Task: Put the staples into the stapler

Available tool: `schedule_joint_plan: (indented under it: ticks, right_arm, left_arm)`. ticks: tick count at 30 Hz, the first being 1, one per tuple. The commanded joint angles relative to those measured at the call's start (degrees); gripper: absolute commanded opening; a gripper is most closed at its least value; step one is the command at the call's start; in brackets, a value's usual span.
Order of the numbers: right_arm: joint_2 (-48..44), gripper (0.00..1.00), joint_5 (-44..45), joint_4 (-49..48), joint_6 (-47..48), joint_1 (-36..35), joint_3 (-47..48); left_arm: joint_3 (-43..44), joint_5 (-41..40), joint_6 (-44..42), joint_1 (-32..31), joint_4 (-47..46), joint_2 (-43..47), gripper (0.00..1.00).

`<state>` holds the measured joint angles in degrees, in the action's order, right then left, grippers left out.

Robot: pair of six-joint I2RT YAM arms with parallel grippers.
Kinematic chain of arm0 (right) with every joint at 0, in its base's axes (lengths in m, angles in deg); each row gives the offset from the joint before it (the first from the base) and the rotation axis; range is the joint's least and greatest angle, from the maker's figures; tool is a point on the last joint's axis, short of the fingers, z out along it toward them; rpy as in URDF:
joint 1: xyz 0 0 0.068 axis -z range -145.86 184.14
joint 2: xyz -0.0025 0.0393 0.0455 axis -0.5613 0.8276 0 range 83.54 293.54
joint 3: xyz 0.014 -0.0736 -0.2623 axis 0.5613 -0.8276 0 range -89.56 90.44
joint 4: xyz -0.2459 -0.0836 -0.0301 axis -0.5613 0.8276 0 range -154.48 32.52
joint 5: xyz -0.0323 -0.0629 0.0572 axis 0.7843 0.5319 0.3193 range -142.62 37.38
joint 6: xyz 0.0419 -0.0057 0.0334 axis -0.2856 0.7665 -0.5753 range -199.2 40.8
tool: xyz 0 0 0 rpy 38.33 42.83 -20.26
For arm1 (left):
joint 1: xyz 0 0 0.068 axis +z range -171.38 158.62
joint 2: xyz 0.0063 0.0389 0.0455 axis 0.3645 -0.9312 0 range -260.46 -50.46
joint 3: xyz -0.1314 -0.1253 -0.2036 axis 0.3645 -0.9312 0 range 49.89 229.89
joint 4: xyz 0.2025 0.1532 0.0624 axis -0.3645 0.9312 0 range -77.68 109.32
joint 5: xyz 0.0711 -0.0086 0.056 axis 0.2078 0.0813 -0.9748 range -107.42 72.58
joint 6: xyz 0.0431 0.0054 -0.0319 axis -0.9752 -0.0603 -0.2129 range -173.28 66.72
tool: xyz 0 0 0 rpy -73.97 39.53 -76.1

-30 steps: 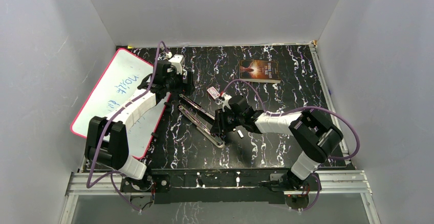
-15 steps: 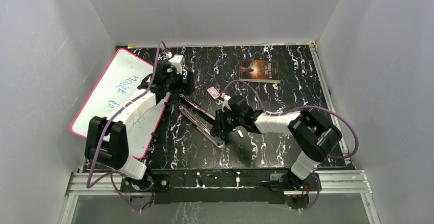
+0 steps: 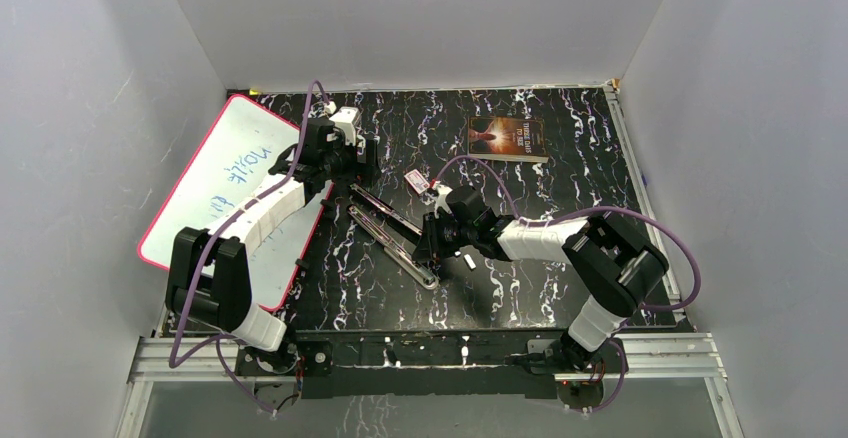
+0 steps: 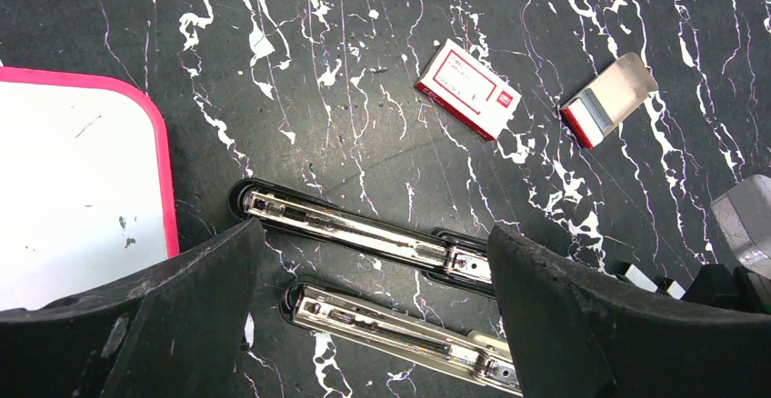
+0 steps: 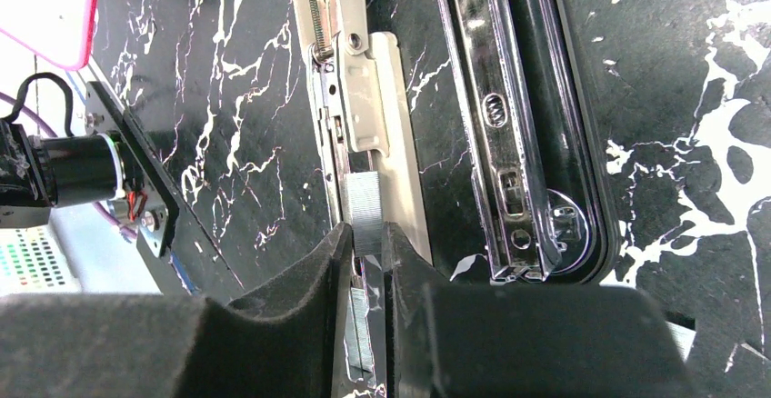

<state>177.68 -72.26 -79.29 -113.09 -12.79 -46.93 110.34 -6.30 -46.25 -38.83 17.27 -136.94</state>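
Note:
Two staplers (image 3: 390,243), one black and one beige, lie opened flat side by side mid-table. In the right wrist view the beige stapler's magazine runs beside the black stapler (image 5: 518,116). A short ribbed strip of staples (image 5: 364,207) sits over the magazine channel, pinched between the fingers of my right gripper (image 5: 366,230), which is shut on it. My left gripper (image 4: 373,234) hangs wide open above the staplers' far ends (image 4: 345,225), touching nothing.
A shut red-and-white staple box (image 4: 468,87) and an open one (image 4: 607,100) lie beyond the staplers. A pink-rimmed whiteboard (image 3: 225,188) leans at the left. A book (image 3: 507,139) lies at the back. A small white piece (image 3: 466,259) rests near the right gripper.
The right gripper's jaws have narrowed onto the strip of staples over the magazine. Both arms have barely moved.

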Motion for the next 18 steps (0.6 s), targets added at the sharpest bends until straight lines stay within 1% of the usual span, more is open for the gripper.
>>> schedule_joint_plan:
  ticks: [1, 18]
  right_arm:
    - [-0.7, 0.24, -0.1, -2.0, 0.3, 0.2, 1.3]
    - [-3.7, 0.22, 2.4, -0.4, 2.0, 0.2, 1.8]
  left_arm:
    - [-0.2, -0.1, -0.7, 0.2, 0.3, 1.5, 0.92]
    - [-0.2, 0.0, -0.6, 0.2, 0.2, 1.5, 0.92]
